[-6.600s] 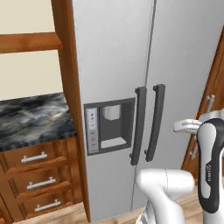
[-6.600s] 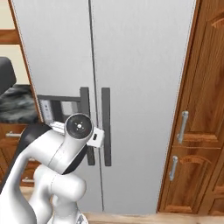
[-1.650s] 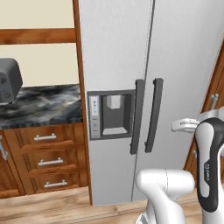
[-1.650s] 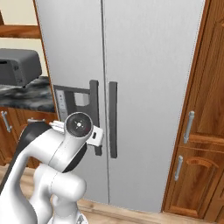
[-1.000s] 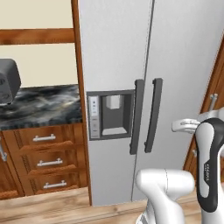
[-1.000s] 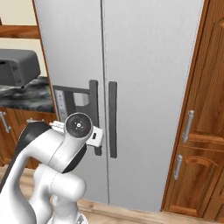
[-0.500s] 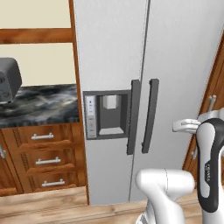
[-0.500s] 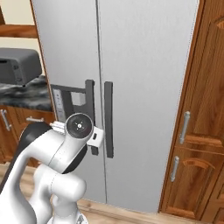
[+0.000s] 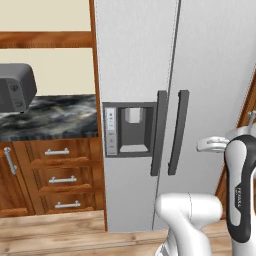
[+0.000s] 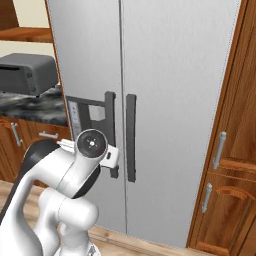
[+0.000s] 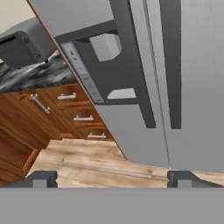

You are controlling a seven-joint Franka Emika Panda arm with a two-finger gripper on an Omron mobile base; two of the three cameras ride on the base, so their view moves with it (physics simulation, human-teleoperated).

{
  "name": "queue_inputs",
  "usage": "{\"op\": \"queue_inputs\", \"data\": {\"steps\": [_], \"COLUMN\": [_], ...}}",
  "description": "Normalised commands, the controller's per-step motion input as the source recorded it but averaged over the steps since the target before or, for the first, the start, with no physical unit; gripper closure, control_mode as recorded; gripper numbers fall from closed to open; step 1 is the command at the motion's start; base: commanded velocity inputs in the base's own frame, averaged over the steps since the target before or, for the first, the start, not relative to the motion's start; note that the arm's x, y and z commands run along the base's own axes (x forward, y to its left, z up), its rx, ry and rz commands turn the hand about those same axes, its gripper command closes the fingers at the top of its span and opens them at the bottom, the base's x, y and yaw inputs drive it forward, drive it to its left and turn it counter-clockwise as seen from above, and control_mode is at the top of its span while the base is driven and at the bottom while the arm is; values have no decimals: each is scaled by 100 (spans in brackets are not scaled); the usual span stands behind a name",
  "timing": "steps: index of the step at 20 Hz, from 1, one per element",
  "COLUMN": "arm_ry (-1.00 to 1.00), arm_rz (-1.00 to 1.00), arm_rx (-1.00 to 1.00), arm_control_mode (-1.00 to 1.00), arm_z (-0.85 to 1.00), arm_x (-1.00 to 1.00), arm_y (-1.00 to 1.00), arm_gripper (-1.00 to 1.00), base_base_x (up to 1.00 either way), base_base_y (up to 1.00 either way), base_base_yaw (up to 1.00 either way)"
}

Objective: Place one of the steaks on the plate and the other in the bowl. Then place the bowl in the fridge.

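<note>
The fridge (image 9: 165,75) stands directly in front of the robot, with both doors shut. Its two dark handles (image 9: 169,132) hang side by side in the middle, and the water dispenser panel (image 9: 127,129) sits in the left door. No steak, plate or red bowl is to be seen around it, so I cannot say from these pictures if the steaks are already sorted; most probably nothing is done yet, because the fridge is closed and the robot carries nothing. The gripper (image 11: 113,177) has its jaws fully apart and empty, looking at the lower part of the fridge and the wooden floor (image 11: 83,159). To the left of the fridge, a dark marble worktop (image 9: 50,117) carries a grey toaster oven (image 9: 15,92), over wooden drawers (image 9: 60,177). A wooden cabinet (image 10: 227,150) is to the right.
</note>
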Motion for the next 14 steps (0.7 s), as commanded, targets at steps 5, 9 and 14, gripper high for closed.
{"op": "queue_inputs", "data": {"steps": [5, 9, 14], "arm_ry": [0, 2, 12], "arm_rz": [0, -23, -36], "arm_rx": [0, 0, 0], "arm_control_mode": [-100, -100, -100], "arm_z": [0, 0, 0], "arm_x": [13, 44, 52], "arm_y": [-3, -5, -31], "arm_gripper": [-100, -100, -100], "base_base_x": [0, 0, 0], "base_base_y": [0, 0, 0], "base_base_yaw": [0, 0, 0]}}
